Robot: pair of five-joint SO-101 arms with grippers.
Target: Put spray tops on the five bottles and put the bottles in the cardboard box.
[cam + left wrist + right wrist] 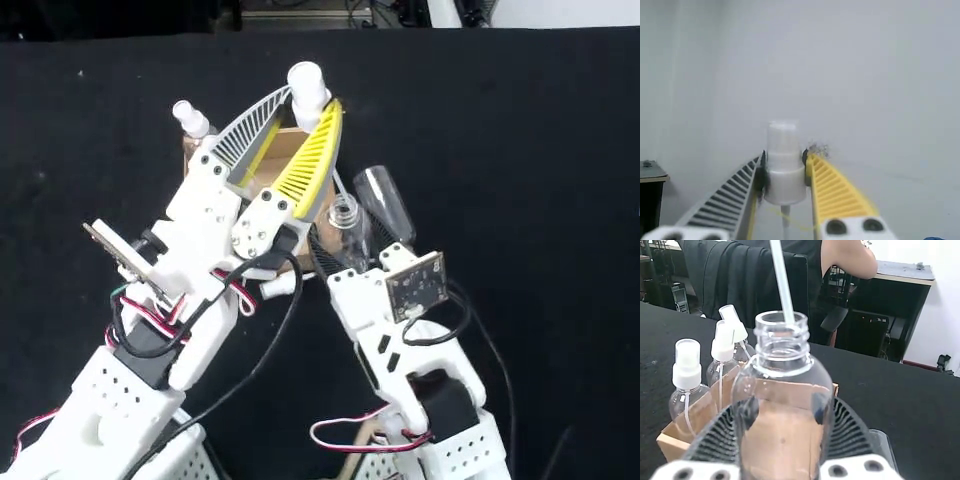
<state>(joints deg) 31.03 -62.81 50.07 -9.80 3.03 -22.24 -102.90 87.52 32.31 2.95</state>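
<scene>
Spray top (784, 150) pinched in left end effector (784, 165) — bottle (781, 365) clamped in right end effector (783, 412).

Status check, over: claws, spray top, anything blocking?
Left claw shut on spray top. Right claw shut on open bottle, dip tube at its neck. Three capped bottles in cardboard box behind.

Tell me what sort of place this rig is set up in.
Probably a lab or office workroom: a black-covered work table, a desk behind it with a dark computer-like box underneath, and a chair draped with dark cloth.
</scene>
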